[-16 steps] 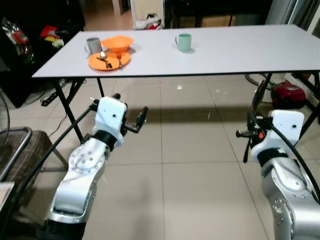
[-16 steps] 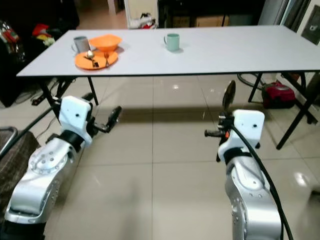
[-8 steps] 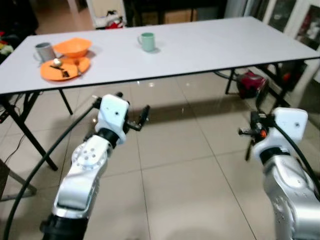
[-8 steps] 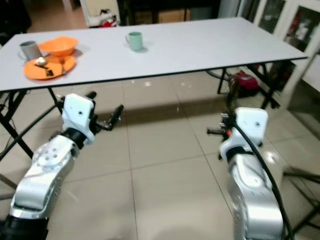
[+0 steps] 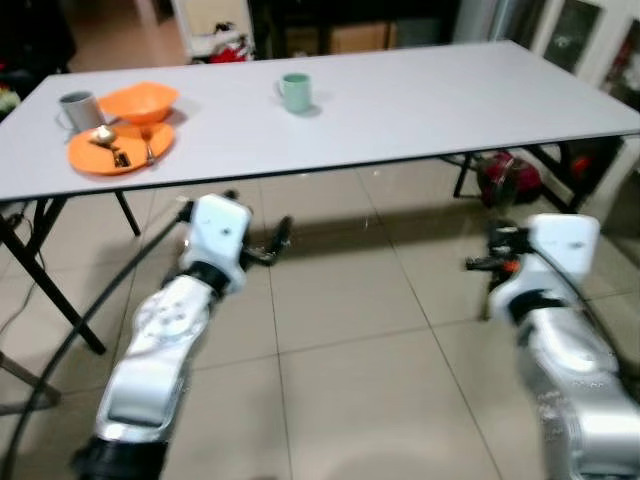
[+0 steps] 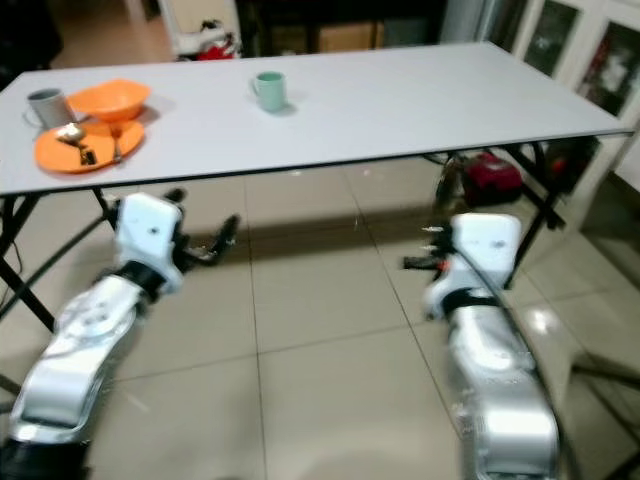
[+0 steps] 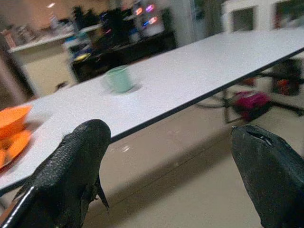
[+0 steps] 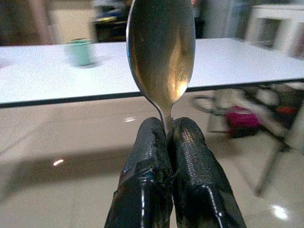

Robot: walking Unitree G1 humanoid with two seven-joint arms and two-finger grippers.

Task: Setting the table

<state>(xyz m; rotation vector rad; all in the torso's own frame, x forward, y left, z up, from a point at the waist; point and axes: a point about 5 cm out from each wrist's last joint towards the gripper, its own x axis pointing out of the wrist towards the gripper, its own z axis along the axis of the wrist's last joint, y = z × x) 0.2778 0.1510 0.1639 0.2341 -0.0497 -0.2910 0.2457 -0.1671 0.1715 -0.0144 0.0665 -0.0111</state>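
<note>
A long white table [image 5: 430, 90] stands ahead of me. At its far left lies an orange plate [image 5: 120, 150] with a spoon and a fork on it. Behind the plate are an orange bowl [image 5: 138, 100] and a grey mug [image 5: 76, 110]. A green mug [image 5: 295, 92] stands alone further right. My right gripper [image 8: 168, 137] is shut on the handle of a metal spoon [image 8: 161, 52], bowl upward, in front of the table, higher than its top. My left gripper [image 7: 171, 137] is open and holds nothing, also in front of the table, higher than its top.
Black folding legs [image 5: 60, 290] hold up the table over a tiled floor [image 5: 350, 330]. A red appliance [image 5: 510, 175] sits on the floor under the table's right end. White cabinets [image 6: 600, 70] stand at the right.
The whole picture has shifted, so the camera has turned and moved. Both arms keep their pose, and the spoon stays in the right gripper.
</note>
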